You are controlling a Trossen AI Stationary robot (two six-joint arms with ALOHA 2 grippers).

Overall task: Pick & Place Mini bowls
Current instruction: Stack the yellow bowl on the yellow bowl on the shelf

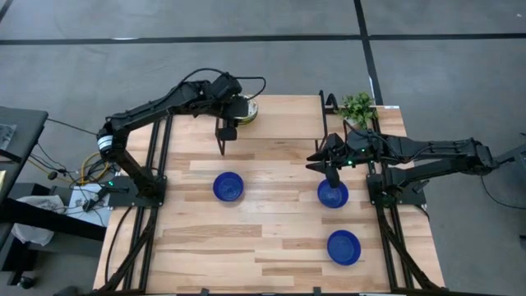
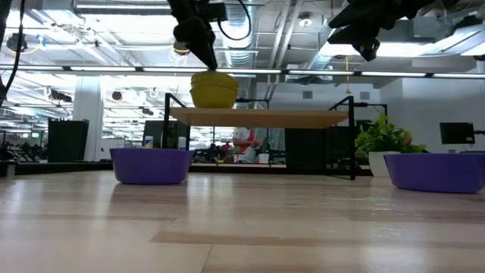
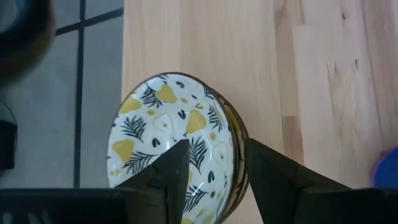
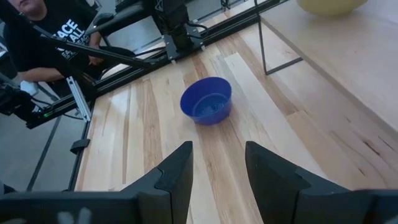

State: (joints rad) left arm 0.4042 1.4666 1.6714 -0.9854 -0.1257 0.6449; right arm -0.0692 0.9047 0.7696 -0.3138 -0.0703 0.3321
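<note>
- As seen from above: three blue bowls on the table (image 1: 271, 247), one left of centre (image 1: 228, 187), one right of centre (image 1: 333, 195), one nearer the front right (image 1: 343, 247). Left gripper (image 1: 223, 141) over the raised shelf (image 1: 288, 111) at the back, just beside a stack of patterned bowls (image 1: 246, 111). Right gripper (image 1: 332, 175) behind and to the left of the right-of-centre blue bowl. Potted plant (image 1: 357, 107) at the back right corner. Finger state of either gripper not readable from above.
- Low view: two blue bowls resting on the table, one at left (image 2: 151, 165), one at right (image 2: 437, 171). Stack of bowls (image 2: 213, 89), yellow outside, on the shelf (image 2: 261, 117). Left gripper (image 2: 198, 38) right above the stack; contact with it cannot be told. Right gripper (image 2: 365, 38) high, well clear of the table. Plant (image 2: 383, 140) at right.
- Left wrist view: left gripper (image 3: 214, 171) with fingers (image 3: 171, 168) spread apart, straddling the rim of the top patterned bowl (image 3: 168, 143), cream with yellow pears and dark leaves, one finger inside, one outside; not clamped. Shelf edge beside the stack.
- Right wrist view: right gripper (image 4: 214, 171) with fingers (image 4: 177, 171) parted, nothing between them. Blue bowl (image 4: 206, 101) ahead on the table, well apart from the fingers. Person (image 4: 43, 37) in dark shirt beyond the table edge.
</note>
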